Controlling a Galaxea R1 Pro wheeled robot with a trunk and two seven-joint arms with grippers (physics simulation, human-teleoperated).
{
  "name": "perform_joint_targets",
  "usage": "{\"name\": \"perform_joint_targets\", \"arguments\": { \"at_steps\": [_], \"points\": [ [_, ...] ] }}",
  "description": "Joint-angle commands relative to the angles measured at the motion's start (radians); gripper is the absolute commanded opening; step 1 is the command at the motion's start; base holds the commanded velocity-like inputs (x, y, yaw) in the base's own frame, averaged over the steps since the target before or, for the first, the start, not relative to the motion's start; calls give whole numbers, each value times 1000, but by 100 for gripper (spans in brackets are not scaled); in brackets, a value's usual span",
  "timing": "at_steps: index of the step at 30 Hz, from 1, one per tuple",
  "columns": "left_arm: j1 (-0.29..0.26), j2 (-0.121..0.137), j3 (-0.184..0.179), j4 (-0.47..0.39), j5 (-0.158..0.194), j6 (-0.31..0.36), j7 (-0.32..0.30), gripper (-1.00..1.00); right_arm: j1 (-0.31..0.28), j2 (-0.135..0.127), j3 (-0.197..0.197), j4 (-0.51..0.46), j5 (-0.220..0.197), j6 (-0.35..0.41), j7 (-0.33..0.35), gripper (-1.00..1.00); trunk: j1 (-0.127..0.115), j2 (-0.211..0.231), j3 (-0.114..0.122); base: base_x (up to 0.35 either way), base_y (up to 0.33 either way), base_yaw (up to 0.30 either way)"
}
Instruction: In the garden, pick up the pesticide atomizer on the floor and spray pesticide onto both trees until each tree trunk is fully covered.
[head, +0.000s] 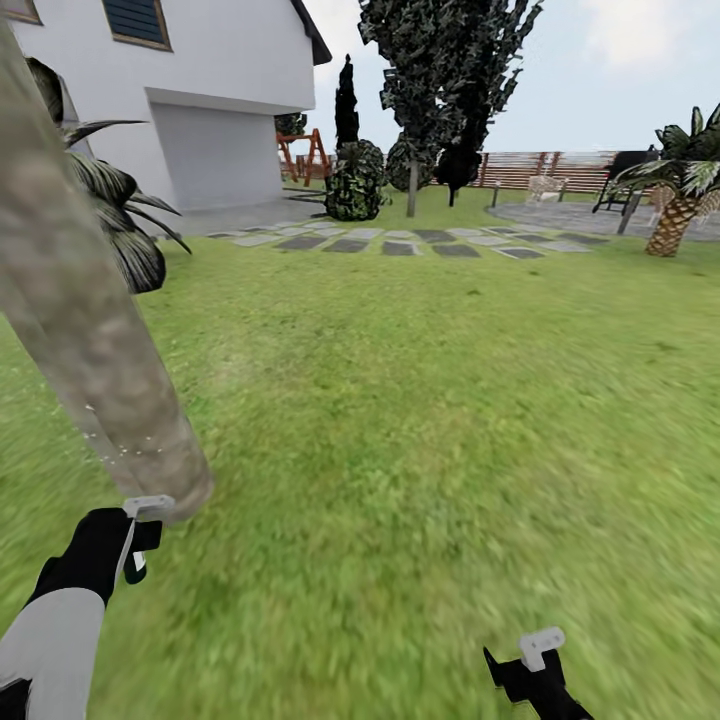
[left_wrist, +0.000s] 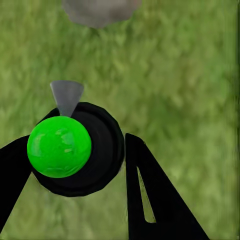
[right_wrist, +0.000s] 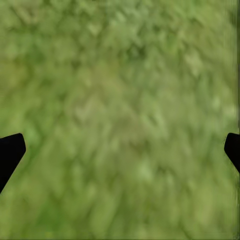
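I have the pesticide atomizer (left_wrist: 75, 147) in my left gripper (head: 135, 545) — the fingers (left_wrist: 150, 200) are closed against its dark body, green spot facing the wrist camera, the pale trigger head pointing at the base of the near tree trunk (head: 90, 330). So the pickup is done, by my reading. Pale specks sit on the lower bark and just beside it, which I take for spray landing, but the trunk rises out of the head view at upper left, so I cannot tell how much of it is covered. The second of the trees (head: 440, 90) stands well off by the stepping stones (head: 400, 242), and it looks untouched from here — that leg of the job is left.

My right gripper (head: 530, 665) hangs low over the floor (head: 420, 420), fingers spread wide with nothing between them but grass.

For room: the nozzle is close to the bark, and a spiky palm (head: 125, 220) stands well behind the trunk. To my right the lawn lies open all the way to the stones, with the house (head: 200, 100) and fence (head: 545, 165) far back.
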Motion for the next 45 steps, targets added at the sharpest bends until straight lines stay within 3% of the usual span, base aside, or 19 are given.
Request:
{"name": "perform_joint_targets", "arguments": {
  "at_steps": [1, 3, 4, 10, 14, 17, 19, 21, 23, 24, 27, 29, 33, 35, 37, 38, 40, 42, 45],
  "points": [
    [-1, -1, 4, -2, -11, 3, -9, -100, 0, 0, -9, 1, 5, -3, 7, 100, 0, 0, -1, 177, -228, 109],
    [-1, -2, 4, -3, -9, 4, -10, -100, 0, 0, -10, 1, 4, -4, 7, 100, 0, 0, -1, 146, -240, 221],
    [-7, -53, 4, -14, -9, 7, -8, -100, 0, 0, -10, -1, 3, -4, 7, 100, 0, 0, -2, 56, -111, 271],
    [-21, -63, 2, -78, -10, 24, -9, -100, 0, 0, -10, 0, 3, -3, 7, 100, 0, 0, -4, 9, -18, 272],
    [-107, -58, 2, -92, -10, 98, -9, -100, 0, 0, -10, 1, 3, -3, 7, 100, 0, 0, -5, 0, 0, 273],
    [-154, -53, 2, -92, -10, 106, -8, -100, 0, 0, -10, 1, 3, -3, 7, 100, 0, 0, -7, 0, 0, 272],
    [-165, -45, 2, -92, -15, 108, -8, -100, 0, 0, -10, 1, 3, -3, 7, 100, 0, 0, -7, 0, 0, 272],
    [-164, -18, 2, -92, -14, 109, -8, -100, 0, 0, -10, 1, 3, -3, 7, 100, 0, 0, -8, 0, 0, 228],
    [-164, -12, 1, -91, -14, 108, -8, -100, 0, 0, -10, 0, 3, -3, 7, 100, 0, 0, -8, 0, 0, 90],
    [-167, -18, -7, -91, -14, 109, -8, -100, 0, 0, -10, 0, 4, -3, 8, 100, 0, 0, -8, 0, 0, 25],
    [-185, -50, -89, -91, -9, 128, -7, -100, 0, 0, -10, 1, 5, -3, 7, 100, 0, 0, -8, 0, 0, 7],
    [-210, -62, -109, -90, -8, 146, -7, -100, 0, 0, -10, 1, 5, -3, 7, 100, 0, 0, -8, 0, 0, 1],
    [-233, -45, -109, -91, -9, 158, -7, -100, 0, -1, -10, 1, 5, -3, 7, 100, 0, 0, -8, 0, 0, 0],
    [-231, -3, -107, -91, -8, 178, -9, -100, 0, -1, -10, 0, 4, -3, 7, 100, 0, 0, -8, 0, 0, 0],
    [-229, 6, -110, -91, -8, 185, -9, -100, 0, -1, -10, -1, 3, -3, 7, 100, 0, 0, -8, 0, 0, 0],
    [-231, 4, -111, -89, -8, 187, -9, -100, 0, -1, -10, -1, 3, -3, 7, 100, 0, 0, -8, 0, 0, 0],
    [-236, -47, -115, -90, -9, 189, -8, -100, 0, -1, -10, -1, 3, -3, 7, 100, 0, 0, -8, 0, 0, 51],
    [-247, -76, -117, -92, -9, 202, -8, -100, 0, -1, -10, -1, 3, -3, 7, 100, 0, 0, -8, 0, 0, 187],
    [-287, -88, -116, -91, -8, 232, -9, -100, 0, -1, -10, -1, 3, -4, 7, 100, 0, 0, -8, 0, 0, 255]
  ]
}}
